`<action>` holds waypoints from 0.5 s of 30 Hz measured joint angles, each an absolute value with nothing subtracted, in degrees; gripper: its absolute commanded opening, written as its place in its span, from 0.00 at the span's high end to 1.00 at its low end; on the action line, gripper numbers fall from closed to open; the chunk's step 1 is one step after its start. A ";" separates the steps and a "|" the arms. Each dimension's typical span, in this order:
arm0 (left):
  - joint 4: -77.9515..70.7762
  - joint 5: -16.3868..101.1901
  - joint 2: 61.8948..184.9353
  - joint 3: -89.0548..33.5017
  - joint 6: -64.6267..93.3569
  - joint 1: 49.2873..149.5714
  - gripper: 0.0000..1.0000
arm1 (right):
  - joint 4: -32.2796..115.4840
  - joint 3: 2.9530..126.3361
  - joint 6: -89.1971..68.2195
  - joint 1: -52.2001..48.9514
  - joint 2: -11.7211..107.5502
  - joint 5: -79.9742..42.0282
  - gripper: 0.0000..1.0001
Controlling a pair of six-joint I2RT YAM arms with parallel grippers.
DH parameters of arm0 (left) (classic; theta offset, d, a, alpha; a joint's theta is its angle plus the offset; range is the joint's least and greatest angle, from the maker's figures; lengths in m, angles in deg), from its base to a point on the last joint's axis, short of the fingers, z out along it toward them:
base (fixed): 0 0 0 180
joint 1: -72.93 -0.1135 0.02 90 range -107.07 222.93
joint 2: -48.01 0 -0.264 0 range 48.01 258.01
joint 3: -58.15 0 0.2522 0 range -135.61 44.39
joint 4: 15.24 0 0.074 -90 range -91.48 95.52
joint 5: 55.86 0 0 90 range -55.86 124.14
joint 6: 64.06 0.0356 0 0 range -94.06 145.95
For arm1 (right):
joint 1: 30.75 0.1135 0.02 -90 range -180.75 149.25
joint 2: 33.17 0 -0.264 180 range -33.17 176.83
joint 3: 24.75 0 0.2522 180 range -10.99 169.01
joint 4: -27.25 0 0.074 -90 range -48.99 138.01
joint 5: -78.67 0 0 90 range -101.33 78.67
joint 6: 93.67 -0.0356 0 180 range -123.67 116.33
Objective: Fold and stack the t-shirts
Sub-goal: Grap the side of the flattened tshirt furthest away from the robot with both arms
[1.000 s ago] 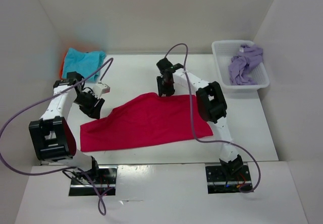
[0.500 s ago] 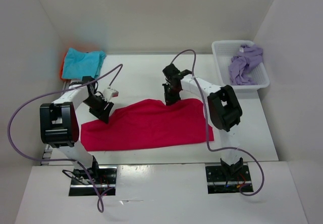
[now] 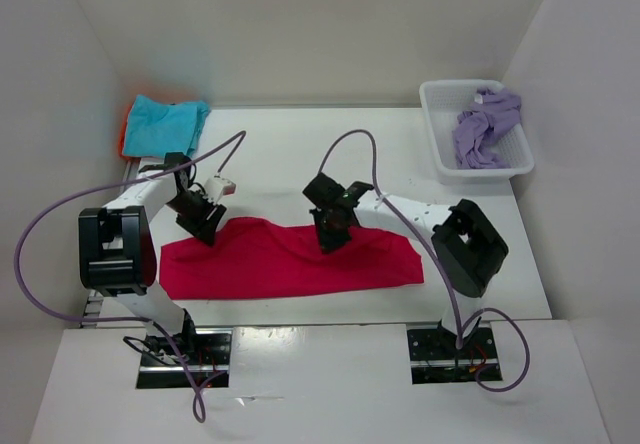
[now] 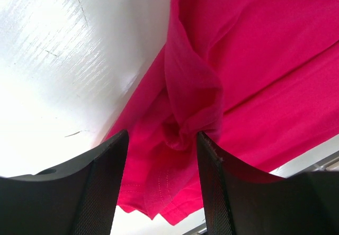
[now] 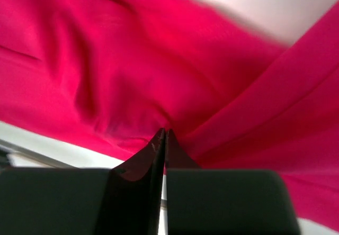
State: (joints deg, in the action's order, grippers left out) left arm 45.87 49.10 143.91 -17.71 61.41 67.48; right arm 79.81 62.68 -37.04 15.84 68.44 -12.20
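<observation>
**A:** Where do we log the magenta-red shirt (image 3: 290,264)?

**B:** Flat on the table (image 3: 270,154), toward the near edge, spread long between the two arms. Its far edge is rumpled where both tools meet it.

**A:** Left tool (image 3: 207,232)?

**B:** At the shirt's far left corner. From the wrist view we see its fingers (image 4: 100,187) standing moderately wide, with a twisted knot of the red cloth in the gap, lying against one finger (whether it reaches the other, we cannot tell). We note no squeeze on it.

**A:** Right tool (image 3: 328,244)?

**B:** Down on the middle of the far edge. Its fingers (image 5: 151,158) are pressed together to a point and creases in the cloth run into the tip, so we read a pinch on the red shirt.

**A:** The others?

**B:** The turquoise shirt (image 3: 165,124) sits in the far left corner on top of the orange shirt (image 3: 127,132), of which we see only a strip. The lavender shirt (image 3: 485,124) lies bunched in the white basket (image 3: 440,159) at far right. All three are well apart from both tools.
</observation>
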 measured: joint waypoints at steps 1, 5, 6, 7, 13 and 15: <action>45.85 49.06 143.84 -17.71 61.41 67.48 0.38 | 79.75 61.08 -37.80 16.34 68.44 -12.22 0.84; 45.80 48.77 143.62 -17.71 61.43 67.50 0.38 | 80.03 56.47 -40.06 18.53 68.48 -12.26 0.59; 45.80 48.58 143.53 -17.71 61.45 67.50 0.38 | 80.01 56.28 -40.16 19.12 68.41 -12.24 0.56; 45.80 48.40 143.47 -17.71 61.45 67.50 0.38 | 79.94 56.25 -40.21 19.55 68.15 -12.24 0.54; 45.21 46.59 142.11 -17.21 61.45 67.52 0.38 | 80.12 56.54 -39.22 20.16 58.51 -9.66 0.50; 45.24 45.43 140.63 -16.97 61.47 67.52 0.38 | 80.21 57.83 -38.79 17.87 55.19 -8.79 0.43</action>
State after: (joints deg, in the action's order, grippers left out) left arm 45.24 45.43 140.63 -16.97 61.47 67.52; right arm 80.21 57.83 -38.79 17.87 55.19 -8.79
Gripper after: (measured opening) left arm 0.618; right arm 0.510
